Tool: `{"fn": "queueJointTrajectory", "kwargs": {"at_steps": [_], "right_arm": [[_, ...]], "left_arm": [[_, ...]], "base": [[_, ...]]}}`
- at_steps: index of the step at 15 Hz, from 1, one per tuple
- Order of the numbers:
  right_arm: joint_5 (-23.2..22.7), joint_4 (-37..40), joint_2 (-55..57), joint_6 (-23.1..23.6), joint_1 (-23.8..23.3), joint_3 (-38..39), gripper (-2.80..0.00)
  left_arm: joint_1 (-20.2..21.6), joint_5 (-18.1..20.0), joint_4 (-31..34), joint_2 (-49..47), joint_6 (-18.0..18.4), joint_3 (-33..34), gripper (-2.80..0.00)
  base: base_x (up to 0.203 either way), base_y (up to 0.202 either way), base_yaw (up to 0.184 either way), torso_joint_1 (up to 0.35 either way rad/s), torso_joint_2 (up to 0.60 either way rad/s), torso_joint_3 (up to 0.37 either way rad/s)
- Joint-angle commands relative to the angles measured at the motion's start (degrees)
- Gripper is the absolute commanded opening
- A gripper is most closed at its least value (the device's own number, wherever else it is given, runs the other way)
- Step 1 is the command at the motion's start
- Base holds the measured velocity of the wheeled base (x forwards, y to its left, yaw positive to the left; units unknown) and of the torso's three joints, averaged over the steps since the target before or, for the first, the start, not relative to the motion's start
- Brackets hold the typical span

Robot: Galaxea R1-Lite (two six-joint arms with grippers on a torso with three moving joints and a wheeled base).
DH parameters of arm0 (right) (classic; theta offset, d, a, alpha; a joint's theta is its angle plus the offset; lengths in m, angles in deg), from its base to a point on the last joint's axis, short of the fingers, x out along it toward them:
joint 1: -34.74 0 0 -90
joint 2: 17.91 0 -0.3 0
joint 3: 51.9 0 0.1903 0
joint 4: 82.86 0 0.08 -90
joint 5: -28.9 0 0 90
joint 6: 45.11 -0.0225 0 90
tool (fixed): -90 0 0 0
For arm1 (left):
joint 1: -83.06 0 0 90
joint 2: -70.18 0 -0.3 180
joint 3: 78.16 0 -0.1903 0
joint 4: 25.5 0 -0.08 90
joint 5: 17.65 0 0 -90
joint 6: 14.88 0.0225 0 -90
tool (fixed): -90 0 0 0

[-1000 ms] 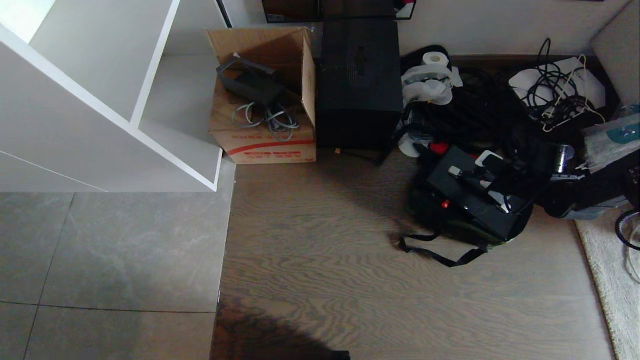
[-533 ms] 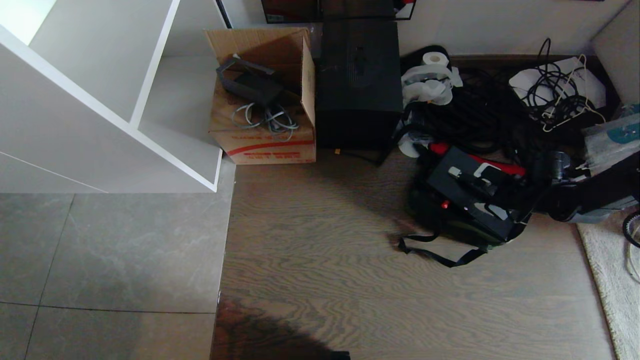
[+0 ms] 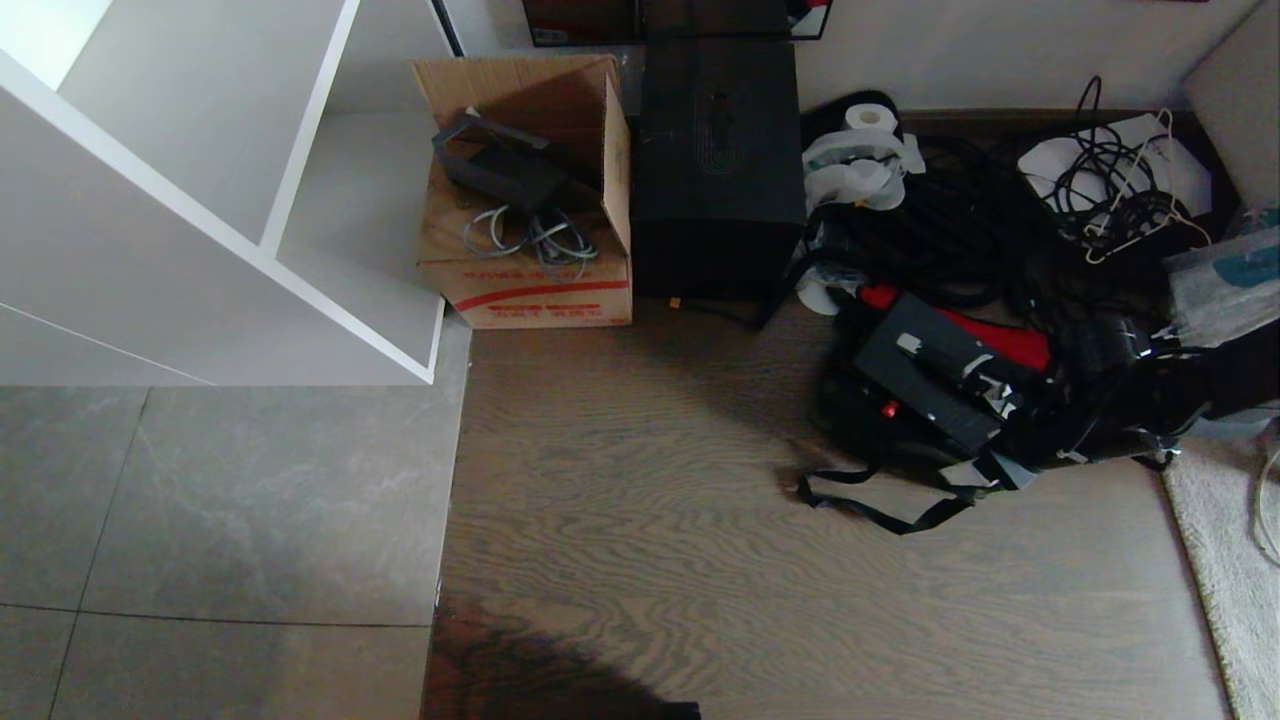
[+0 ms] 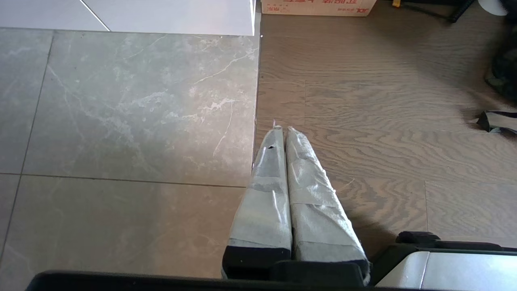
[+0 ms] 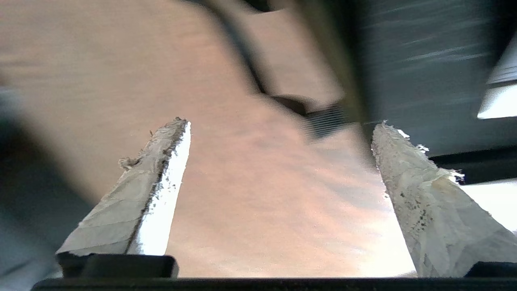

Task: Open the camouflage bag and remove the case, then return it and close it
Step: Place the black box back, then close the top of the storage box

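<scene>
Wood-grain floor (image 3: 650, 480) fills most of your head view, grey tile (image 3: 220, 500) to its left, white shelving (image 3: 200, 200) at upper left. Against the far wall you have an open cardboard box (image 3: 525, 270) with grey cables and a dark item inside, and just beside it on the right a tall black box (image 3: 718, 170). Right of that is a heap of black cables (image 3: 950, 230) with a roll of white paper (image 3: 868, 118) at its left edge. Your camouflage bag (image 3: 900, 450) sits on the wood floor at right, open, red lining visible, black strap (image 3: 880, 510) trailing onto the floor toward you. Your case (image 3: 930, 385) lies flat in the bag's mouth, tilted diagonally, handle up, small red latch facing the near-left edge. Right arm's dark bulk lies just right of the case; its right end effector (image 5: 282, 125) stands wide apart with nothing between the taped fingers, blurred floor and a strap beyond. Left end effector (image 4: 281, 129) is pressed closed, empty, hanging over the seam where tile meets wood, well apart from the bag.
</scene>
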Motion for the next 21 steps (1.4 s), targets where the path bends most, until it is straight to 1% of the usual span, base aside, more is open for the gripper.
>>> {"fn": "queueJointTrajectory", "kwargs": {"at_steps": [1,3,4,9,12,15,21], "right_arm": [[-3.81,1.19,-0.09,-1.12,0.09,0.65,0.00],[-7.19,0.77,1.45,-2.26,0.21,0.22,0.00],[-7.93,0.43,2.07,-2.34,0.20,-0.35,0.00],[-8.14,-0.19,7.91,-1.90,0.20,-6.24,0.00],[-8.34,-2.78,9.55,-2.22,0.20,-7.20,0.00],[-9.57,-2.78,10.51,-2.14,0.29,-7.64,0.00],[-9.49,-2.95,13.13,-1.87,0.37,-10.29,0.00]], "left_arm": [[0.00,0.01,0.02,0.02,-0.01,0.00,-2.80],[0.00,-0.03,0.02,0.02,-0.01,0.00,-2.80],[0.00,0.01,0.02,0.02,-0.01,0.00,-2.80],[0.00,0.01,0.02,0.02,-0.01,-0.08,-2.80],[0.00,0.01,0.02,0.02,-0.01,0.00,-2.80],[0.00,-0.07,0.02,0.02,-0.01,0.00,-2.80],[0.00,0.01,0.02,0.02,-0.01,0.00,-2.80]], "base": [[0.000,0.000,0.000,0.000,0.00,0.000],[0.000,0.000,0.000,0.000,0.00,0.000],[0.000,0.000,0.000,0.000,0.00,0.000],[0.000,0.000,0.000,0.000,0.00,0.000],[0.000,0.000,0.000,0.000,0.00,0.000],[0.000,0.000,0.000,0.000,0.00,0.000],[0.000,0.000,0.000,0.000,0.00,0.000]]}}
